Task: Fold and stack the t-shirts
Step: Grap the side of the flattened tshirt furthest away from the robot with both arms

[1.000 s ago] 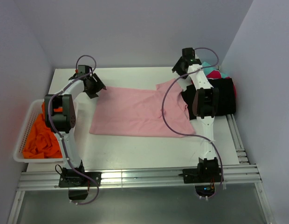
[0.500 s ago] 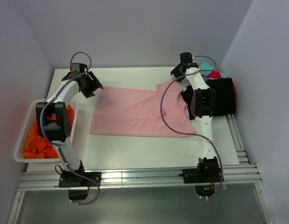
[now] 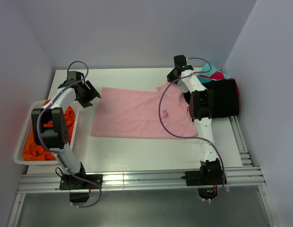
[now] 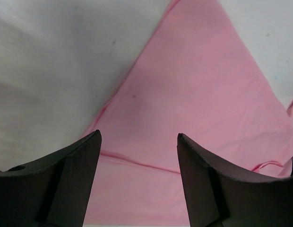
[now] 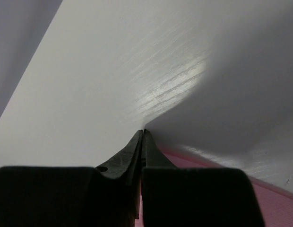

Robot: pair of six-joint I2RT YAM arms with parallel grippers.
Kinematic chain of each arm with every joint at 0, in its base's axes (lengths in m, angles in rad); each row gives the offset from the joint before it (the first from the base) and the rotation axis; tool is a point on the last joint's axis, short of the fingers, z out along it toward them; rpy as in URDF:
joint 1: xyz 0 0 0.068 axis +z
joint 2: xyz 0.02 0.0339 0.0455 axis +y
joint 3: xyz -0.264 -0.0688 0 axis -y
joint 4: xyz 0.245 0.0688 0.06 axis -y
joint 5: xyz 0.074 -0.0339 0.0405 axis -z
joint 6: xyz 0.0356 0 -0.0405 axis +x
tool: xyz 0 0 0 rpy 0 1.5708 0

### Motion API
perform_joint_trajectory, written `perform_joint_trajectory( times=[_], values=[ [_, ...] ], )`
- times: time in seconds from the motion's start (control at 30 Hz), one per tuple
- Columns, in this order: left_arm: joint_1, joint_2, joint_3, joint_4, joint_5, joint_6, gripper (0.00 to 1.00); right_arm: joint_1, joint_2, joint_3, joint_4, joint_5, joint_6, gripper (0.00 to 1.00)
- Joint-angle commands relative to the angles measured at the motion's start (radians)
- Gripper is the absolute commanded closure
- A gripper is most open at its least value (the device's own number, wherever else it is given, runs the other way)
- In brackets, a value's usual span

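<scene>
2 shifts stand out over the last second. The left gripper (image 3: 89,96) has slid off the far-left corner of the pink t-shirt (image 3: 137,113) toward the basket (image 3: 20,142). The right gripper (image 3: 170,78) has moved leftward to the shirt's far-right sleeve. The left jaws stand wide open, with pink cloth showing between and beyond them. The right jaws are pressed flat together at the sleeve's edge. Whether a thin fold is caught between them cannot be told from the wrist view.

The shirt itself lies with its near side folded over onto its body, and its outline has barely changed. By this reading a first fold is already made, and the arms are lining up on the shirt's 2 far corners.

Bare table (image 3: 137,153) runs along the shirt's near edge and along its far edge, so a fold toward the near side has room. Left of the shirt, the basket of orange shirts (image 3: 40,142) crowds the left arm. Right of it, the black shirt (image 3: 225,97), with the magenta shirt (image 3: 216,75) and the teal shirt (image 3: 206,67) behind it, sits just beside the right sleeve.
</scene>
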State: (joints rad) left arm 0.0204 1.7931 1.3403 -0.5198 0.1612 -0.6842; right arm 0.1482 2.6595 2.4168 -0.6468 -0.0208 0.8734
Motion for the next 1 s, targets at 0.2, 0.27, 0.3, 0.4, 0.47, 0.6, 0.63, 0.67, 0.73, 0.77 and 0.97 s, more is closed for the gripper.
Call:
perform_joint_trajectory(
  times=[0.2, 0.27, 0.3, 0.4, 0.47, 0.6, 0.63, 0.67, 0.73, 0.77, 0.97],
  values=[
    [0.019, -0.052, -0.032, 0.035, 0.023, 0.0, 0.29, -0.013, -0.059, -0.102, -0.036, 0.061, -0.056, 1.0],
    [0.018, -0.047, -0.026, 0.035, 0.026, -0.003, 0.29, -0.015, -0.053, -0.091, -0.063, 0.071, -0.056, 0.98],
    [0.019, -0.043, -0.024, 0.034, 0.026, -0.005, 0.29, -0.016, -0.05, -0.081, -0.074, 0.073, -0.054, 0.81],
    [0.019, -0.04, -0.024, 0.037, 0.032, -0.009, 0.3, -0.022, -0.061, -0.09, -0.088, 0.081, -0.062, 0.62],
    [0.019, -0.04, -0.026, 0.037, 0.031, -0.011, 0.31, -0.024, -0.087, -0.102, -0.094, 0.1, -0.07, 0.55],
    [0.019, -0.037, -0.041, 0.052, 0.035, -0.023, 0.31, -0.027, -0.118, -0.139, -0.086, 0.134, -0.1, 0.52],
    [0.019, -0.038, -0.046, 0.055, 0.037, -0.028, 0.32, -0.029, -0.113, -0.133, -0.097, 0.139, -0.103, 0.52],
    [0.019, -0.037, -0.049, 0.058, 0.038, -0.029, 0.32, -0.032, -0.113, -0.128, -0.111, 0.139, -0.106, 0.52],
    [0.019, -0.035, -0.055, 0.064, 0.04, -0.038, 0.33, -0.035, -0.121, -0.133, -0.12, 0.151, -0.106, 0.53],
    [0.019, -0.035, -0.055, 0.067, 0.043, -0.04, 0.33, -0.035, -0.133, -0.137, -0.125, 0.159, -0.106, 0.53],
    [0.019, -0.044, -0.076, 0.08, 0.044, -0.054, 0.34, -0.038, -0.177, -0.176, -0.117, 0.199, -0.139, 0.54]
  ],
)
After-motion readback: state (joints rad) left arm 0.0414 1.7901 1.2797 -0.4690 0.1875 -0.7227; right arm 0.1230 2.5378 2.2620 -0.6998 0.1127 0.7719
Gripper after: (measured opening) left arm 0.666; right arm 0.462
